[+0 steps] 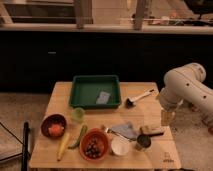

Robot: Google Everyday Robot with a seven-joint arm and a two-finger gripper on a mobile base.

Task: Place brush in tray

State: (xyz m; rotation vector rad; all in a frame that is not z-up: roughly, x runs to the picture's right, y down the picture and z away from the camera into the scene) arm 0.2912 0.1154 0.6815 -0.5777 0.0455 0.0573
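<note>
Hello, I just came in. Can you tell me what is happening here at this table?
A one-armed robot is working at a wooden table crowded with kitchen things. Its gripper hangs over the table's right edge, holding nothing that can be made out. The brush lies on the table, right of the green tray and outside it. The tray holds only a small pale item, so the brush is not yet placed.

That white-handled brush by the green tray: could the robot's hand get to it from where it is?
Probably yes. The brush lies in the open on the table's right side, beside the tray, nothing on top of it. The hand hangs close by to its right, with bare tabletop between.
</note>
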